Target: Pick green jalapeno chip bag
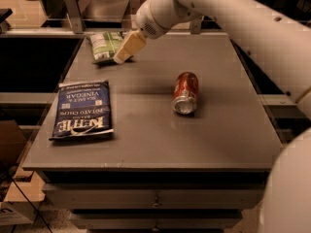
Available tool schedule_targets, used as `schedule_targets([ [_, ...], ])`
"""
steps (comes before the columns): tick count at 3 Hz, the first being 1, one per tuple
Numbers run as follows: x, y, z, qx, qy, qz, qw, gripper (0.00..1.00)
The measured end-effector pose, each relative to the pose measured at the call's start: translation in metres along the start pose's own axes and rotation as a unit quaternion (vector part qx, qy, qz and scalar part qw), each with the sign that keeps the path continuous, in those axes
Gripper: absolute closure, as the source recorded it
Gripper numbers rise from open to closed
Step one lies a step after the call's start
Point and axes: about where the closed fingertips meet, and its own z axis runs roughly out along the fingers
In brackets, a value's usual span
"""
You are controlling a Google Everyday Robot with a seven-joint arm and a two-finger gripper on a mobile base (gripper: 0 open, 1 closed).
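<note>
Zero lift so far: green jalapeno chip bag (103, 45) lies on table (146, 135), gripper (120, 56) at its right edge, open or shut cannot tell; grasp, lift remain

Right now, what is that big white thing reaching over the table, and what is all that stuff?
That is a robot's arm. The tan part at its end is its gripper, the hand it grabs with. The one picture comes from a camera looking down on the gray table. Three things lie there: a small green chip bag at the far left, a big blue chip bag flat near the left edge, and a red soda can on its side in the middle. The gripper is right at the green bag's edge; I can't tell if it touches. Nothing is lifted up.
</note>
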Motion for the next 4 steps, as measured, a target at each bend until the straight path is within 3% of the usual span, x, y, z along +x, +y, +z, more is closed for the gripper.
schedule_targets([
  [1, 0.008, -0.005, 0.041, -0.009, -0.006, 0.027, 0.9996, 0.00],
  [3, 0.021, -0.021, 0.084, -0.006, -0.033, 0.089, 0.9955, 0.00],
  [4, 0.026, -0.028, 0.099, -0.011, -0.040, 0.111, 0.9930, 0.17],
])
